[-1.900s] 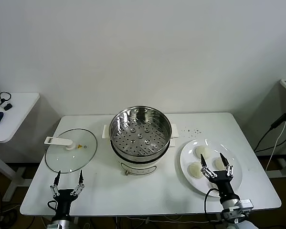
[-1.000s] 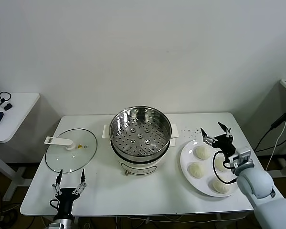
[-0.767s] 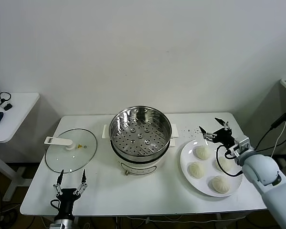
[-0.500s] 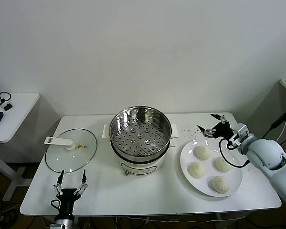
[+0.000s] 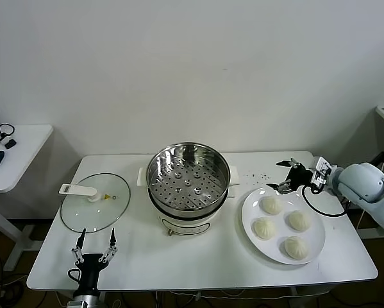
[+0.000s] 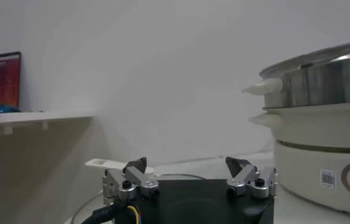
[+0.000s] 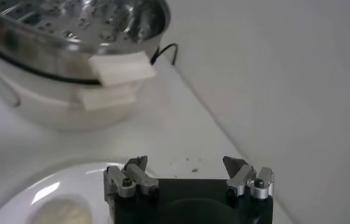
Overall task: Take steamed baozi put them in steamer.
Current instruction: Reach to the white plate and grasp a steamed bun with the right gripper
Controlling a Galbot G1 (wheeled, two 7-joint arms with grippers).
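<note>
Several cream-white baozi lie on a white plate at the table's right. One bun shows in the right wrist view. The steel steamer with its perforated tray stands mid-table and holds nothing; it also shows in the right wrist view and the left wrist view. My right gripper is open and empty, above the table just past the plate's far edge, pointing toward the steamer. My left gripper is open and empty at the table's front left edge.
A round glass lid with a white handle lies flat left of the steamer. Dark crumbs speckle the table behind the plate. A side desk stands far left.
My right arm has swung from the plate's front edge up and back, past the buns, to the plate's far side. The left gripper has stayed parked.
</note>
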